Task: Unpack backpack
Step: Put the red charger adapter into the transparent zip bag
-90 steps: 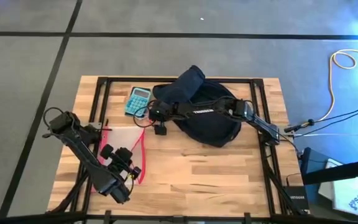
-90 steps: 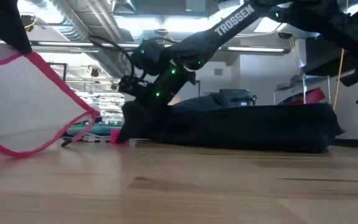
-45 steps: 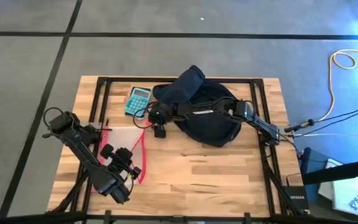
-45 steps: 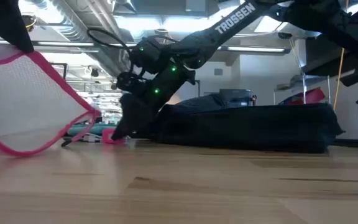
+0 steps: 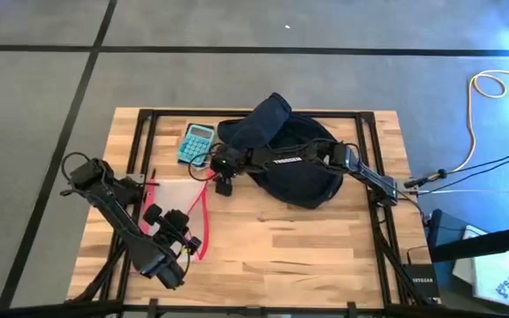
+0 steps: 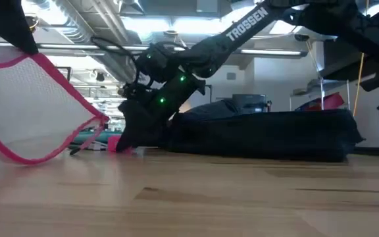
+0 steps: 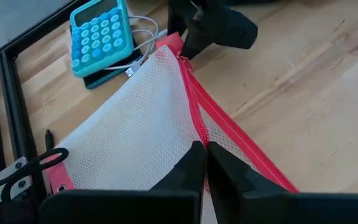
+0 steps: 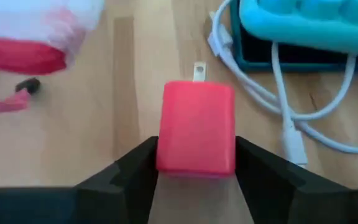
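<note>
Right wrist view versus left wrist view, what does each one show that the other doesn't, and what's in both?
Only the right wrist view shows the small red plastic charger block held in the right gripper, its metal prong pointing away. Only the left wrist view shows the left gripper shut on the clear mesh red-edged zip pouch, and the black table frame. Both show the teal calculator, the white cable beside it, the pouch's red edge and the wooden table.

It looked like a robotics lab or workshop. A wooden table stood on grey concrete, with loose cables nearby and exposed ceiling ducts overhead.
</note>
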Robot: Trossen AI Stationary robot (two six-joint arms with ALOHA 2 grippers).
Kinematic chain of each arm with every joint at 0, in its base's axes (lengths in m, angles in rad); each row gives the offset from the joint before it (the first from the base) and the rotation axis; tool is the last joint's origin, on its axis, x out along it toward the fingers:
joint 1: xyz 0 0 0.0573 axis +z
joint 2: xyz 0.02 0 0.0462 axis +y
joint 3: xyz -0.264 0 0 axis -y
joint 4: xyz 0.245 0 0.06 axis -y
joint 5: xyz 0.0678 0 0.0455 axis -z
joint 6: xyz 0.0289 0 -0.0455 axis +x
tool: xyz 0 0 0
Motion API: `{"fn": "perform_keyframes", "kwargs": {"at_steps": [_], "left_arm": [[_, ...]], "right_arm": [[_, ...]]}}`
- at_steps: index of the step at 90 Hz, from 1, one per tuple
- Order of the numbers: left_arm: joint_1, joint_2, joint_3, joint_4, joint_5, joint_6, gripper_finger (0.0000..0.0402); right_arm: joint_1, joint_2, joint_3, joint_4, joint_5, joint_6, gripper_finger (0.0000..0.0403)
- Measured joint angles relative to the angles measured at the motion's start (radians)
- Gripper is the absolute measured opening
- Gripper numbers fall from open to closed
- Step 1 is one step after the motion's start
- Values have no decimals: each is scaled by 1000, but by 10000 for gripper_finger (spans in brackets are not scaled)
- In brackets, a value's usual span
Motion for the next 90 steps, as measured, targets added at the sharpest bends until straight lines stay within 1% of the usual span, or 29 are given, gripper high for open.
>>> {"fn": "perform_keyframes", "kwargs": {"at_steps": [7, 23, 37, 45, 57, 64, 77, 90], "left_arm": [[0, 0, 0, -1, -1, 0, 0], [0, 0, 0, 0, -2, 6, 0], [0, 0, 0, 0, -2, 7, 0], [0, 0, 0, 0, -1, 7, 0], [0, 0, -1, 0, -1, 12, 0], [0, 0, -1, 3, -2, 16, 0], [0, 0, -1, 24, -3, 16, 0], [0, 0, -1, 74, -34, 46, 0]], "right_arm": [[3, -1, 1, 7, 0, 0, 174], [21, -5, 1, 8, 8, -10, 130], [41, -6, 1, -1, 6, -11, 130], [55, -30, 1, -56, 10, -11, 130], [80, -89, 1, -193, 95, -11, 133], [106, -114, 2, -262, 118, -11, 134], [180, -152, 2, -323, 156, -11, 132], [255, -159, 1, -418, 203, -11, 133]]}}
